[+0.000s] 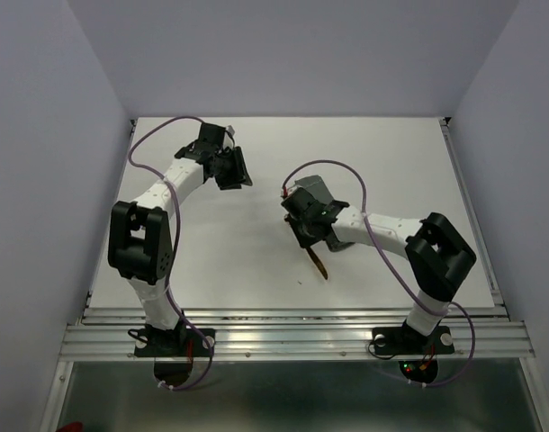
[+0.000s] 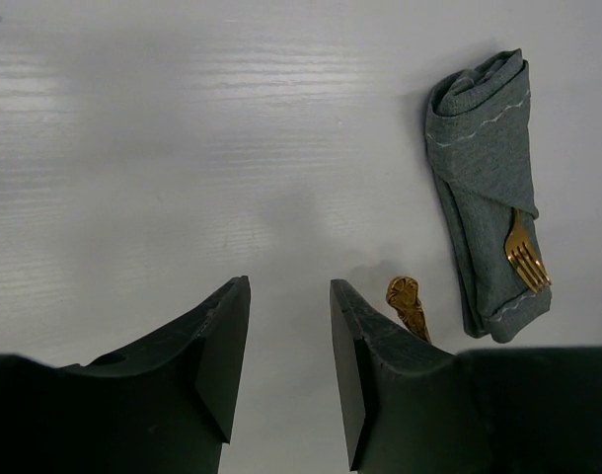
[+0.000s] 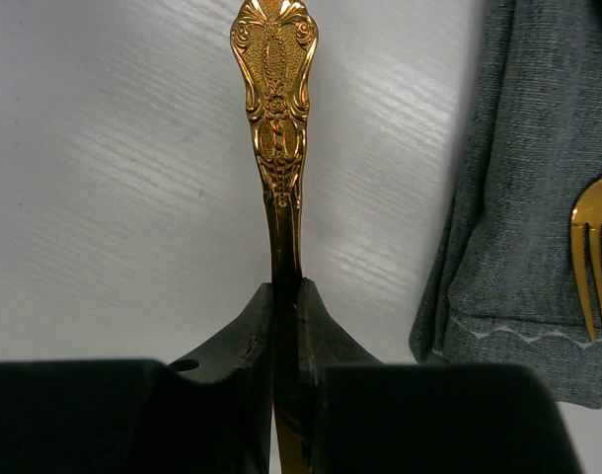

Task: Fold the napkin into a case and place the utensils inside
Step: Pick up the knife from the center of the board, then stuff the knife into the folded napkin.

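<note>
The napkin is folded into a narrow dark grey case (image 2: 487, 193) lying on the white table, with gold fork tines (image 2: 526, 259) sticking out of its near end. In the right wrist view the case (image 3: 538, 188) lies to the right, and the fork tines (image 3: 597, 259) show at the frame's edge. My right gripper (image 3: 286, 288) is shut on the stem of a second gold utensil, whose ornate handle (image 3: 274, 99) points away. That handle's tip (image 2: 407, 299) shows beside my open, empty left gripper (image 2: 289, 288). From above, the held utensil (image 1: 320, 263) pokes out under the right gripper (image 1: 309, 236), and the case is partly hidden.
The left gripper (image 1: 231, 171) hovers at the table's back left. A raised metal rail (image 1: 292, 317) runs along the table's near edge. Grey walls close in the back and both sides.
</note>
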Action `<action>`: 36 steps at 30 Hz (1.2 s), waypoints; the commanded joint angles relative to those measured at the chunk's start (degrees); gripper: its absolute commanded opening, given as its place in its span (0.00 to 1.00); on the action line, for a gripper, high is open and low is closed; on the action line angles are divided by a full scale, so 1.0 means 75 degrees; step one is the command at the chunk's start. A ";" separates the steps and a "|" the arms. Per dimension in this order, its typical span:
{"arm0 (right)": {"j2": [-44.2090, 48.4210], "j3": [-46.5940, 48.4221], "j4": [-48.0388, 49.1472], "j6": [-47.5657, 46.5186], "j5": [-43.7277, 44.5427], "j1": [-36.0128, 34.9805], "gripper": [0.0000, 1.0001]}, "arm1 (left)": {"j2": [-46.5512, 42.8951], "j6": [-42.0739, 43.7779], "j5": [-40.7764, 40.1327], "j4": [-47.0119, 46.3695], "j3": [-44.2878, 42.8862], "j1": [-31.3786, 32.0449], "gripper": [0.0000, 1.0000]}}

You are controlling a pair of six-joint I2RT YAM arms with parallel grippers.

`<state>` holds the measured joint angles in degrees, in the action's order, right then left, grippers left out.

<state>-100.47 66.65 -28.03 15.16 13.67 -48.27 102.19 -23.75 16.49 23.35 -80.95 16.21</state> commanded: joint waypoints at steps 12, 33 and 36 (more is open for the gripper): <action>0.0856 0.0113 -0.0282 -0.0369 0.0146 0.1233 0.01 | 0.0905 -0.0045 0.0438 0.0366 -0.1838 0.0499 0.49; 0.0517 0.0312 -0.0668 -0.0662 -0.0123 0.2206 0.01 | 0.3565 -0.0244 0.1352 0.0847 -0.4957 0.1320 0.49; 0.0399 0.0301 -0.0751 -0.0685 -0.0205 0.2206 0.01 | 0.3718 -0.0244 0.1364 0.0800 -0.4980 0.1320 0.49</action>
<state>-96.84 66.70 -32.88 11.16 13.06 -31.86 130.13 -25.50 25.17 28.84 -115.18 26.04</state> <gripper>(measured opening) 0.133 0.494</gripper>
